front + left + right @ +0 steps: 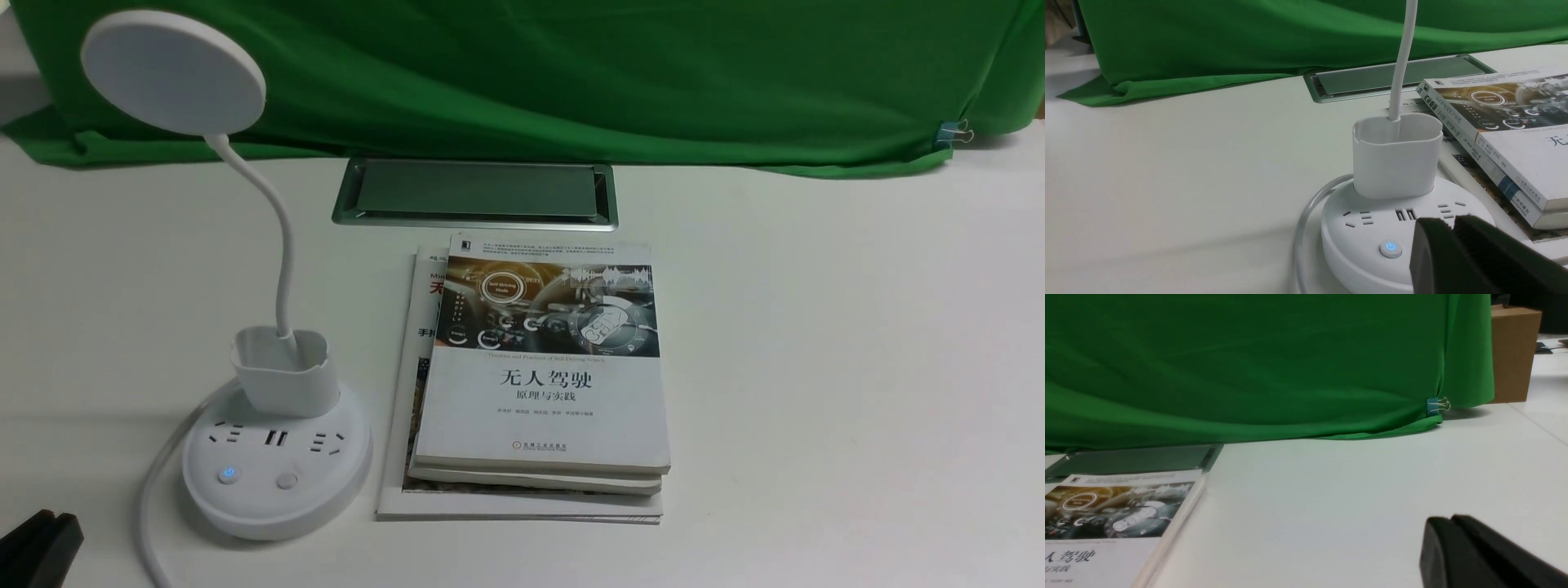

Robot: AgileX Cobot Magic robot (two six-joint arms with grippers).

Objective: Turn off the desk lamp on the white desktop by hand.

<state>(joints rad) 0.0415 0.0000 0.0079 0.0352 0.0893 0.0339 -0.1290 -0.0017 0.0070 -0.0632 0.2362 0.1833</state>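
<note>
The lamp [273, 457] is plain white throughout, one button [229, 474] lit blue. The desktop [816, 367] is matte white, its hatch [475, 193] grey in a silver frame. The cloth [571, 73] is solid green, with a blue clip [949, 133]. The top book [545, 359] has a white cover with a brown-and-grey photo band and black characters. Both grippers [1474, 257] [1470, 555] are black.

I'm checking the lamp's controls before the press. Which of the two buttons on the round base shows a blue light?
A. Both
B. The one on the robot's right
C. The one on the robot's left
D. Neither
C: in the front view the left button on the desk lamp glows with a blue power symbol, while the right button is plain white and unlit.
</note>
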